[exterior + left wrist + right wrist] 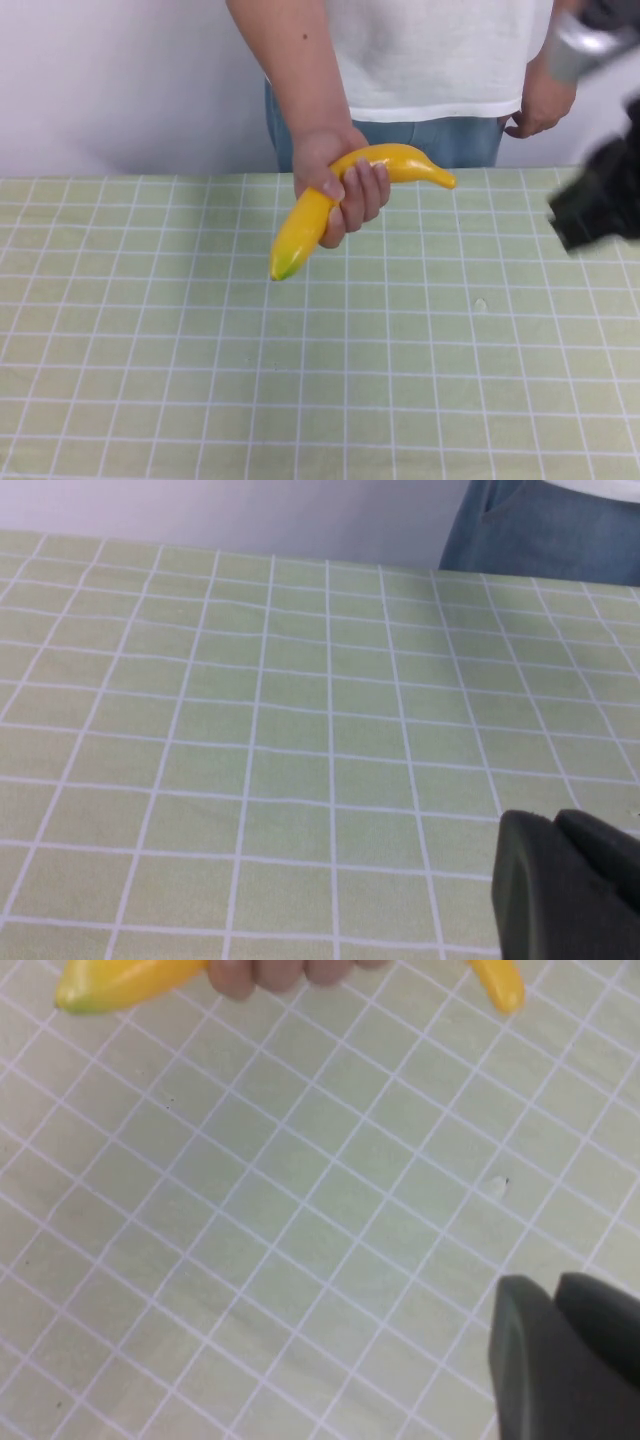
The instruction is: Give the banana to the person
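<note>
High view: raised, angled down at table (150,400). Wrist views: close, low over same checked cloth.

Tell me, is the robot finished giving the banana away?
Looks finished: the person's hand grips the banana above the table. The right gripper sits off at the right, holding nothing. The left gripper rests low over bare cloth. Nothing seems left.

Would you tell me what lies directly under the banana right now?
Only green checked tablecloth lies below the banana, held by the person's hand. Fingers cover its middle. Right gripper is off right; left gripper elsewhere.
</note>
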